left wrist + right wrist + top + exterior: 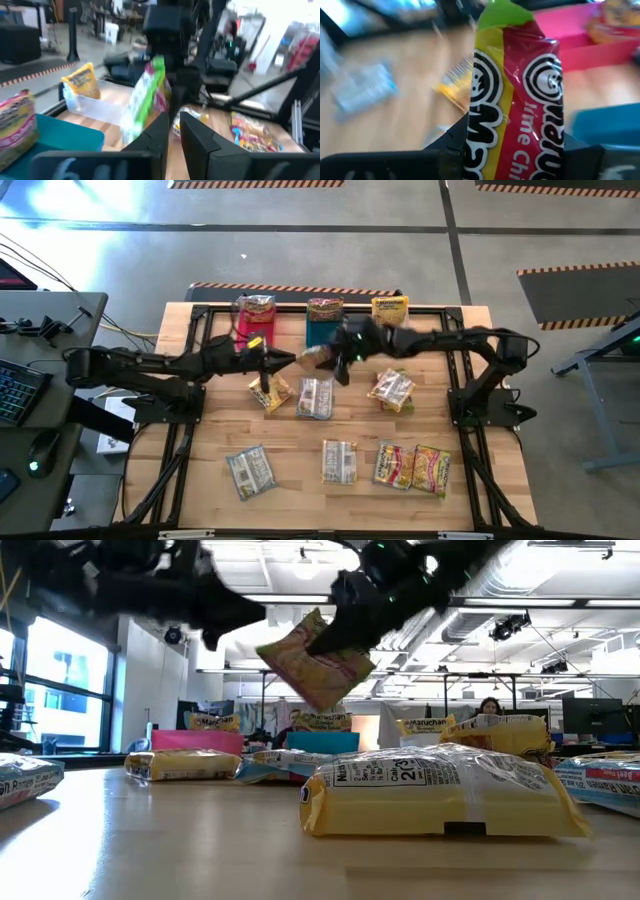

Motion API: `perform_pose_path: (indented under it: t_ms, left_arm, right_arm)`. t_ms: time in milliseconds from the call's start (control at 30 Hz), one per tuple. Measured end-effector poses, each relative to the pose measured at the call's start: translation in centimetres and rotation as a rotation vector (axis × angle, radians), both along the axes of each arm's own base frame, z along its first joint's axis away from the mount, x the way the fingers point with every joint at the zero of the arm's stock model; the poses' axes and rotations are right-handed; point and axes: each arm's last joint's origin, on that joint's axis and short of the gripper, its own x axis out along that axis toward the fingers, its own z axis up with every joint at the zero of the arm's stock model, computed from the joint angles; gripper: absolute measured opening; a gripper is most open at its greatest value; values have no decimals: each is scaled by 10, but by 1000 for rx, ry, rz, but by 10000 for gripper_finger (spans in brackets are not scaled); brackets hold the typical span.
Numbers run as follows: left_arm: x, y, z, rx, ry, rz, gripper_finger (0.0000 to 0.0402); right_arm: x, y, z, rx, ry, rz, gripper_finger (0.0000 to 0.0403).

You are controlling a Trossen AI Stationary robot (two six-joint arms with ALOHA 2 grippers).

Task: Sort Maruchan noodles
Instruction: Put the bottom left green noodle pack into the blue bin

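High view: right gripper (335,360) pinches a noodle packet (318,358) mid-frame, above the table (300,485), just below the blue bin (321,330). The left gripper (278,361) sits just left of it, fingers nearly pressed together. Low view: packet (318,662) hangs aloft, upper centre. Right wrist view: packet (517,105) fills the centre, clamped.
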Motion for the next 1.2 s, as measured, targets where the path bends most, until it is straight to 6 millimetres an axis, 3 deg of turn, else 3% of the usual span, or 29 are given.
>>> perform_pose_path:
  t_ms: [100, 233, 433, 633, 833, 1200]
  left_arm:
    - [-12, 2, -14, -1, -41, 23, 19]
    - [-17, 5, -23, -21, -39, 44, 3]
    - [-17, 5, -24, -24, -27, 44, 3]
    - [-17, 5, -26, -28, -14, 42, 1]
    - [-17, 5, -27, -30, -5, 42, 1]
    - [-17, 5, -29, -37, 22, 43, 1]
  right_arm:
    - [8, -23, 24, -187, 128, 32, 109]
    - [19, -58, 37, -329, 254, 104, 109]
    - [42, -113, 21, -446, 466, 128, 109]
    - [58, -152, 1, -439, 612, 138, 109]
    - [71, -166, -11, -470, 679, 140, 109]
    - [76, -169, -30, -468, 707, 168, 109]
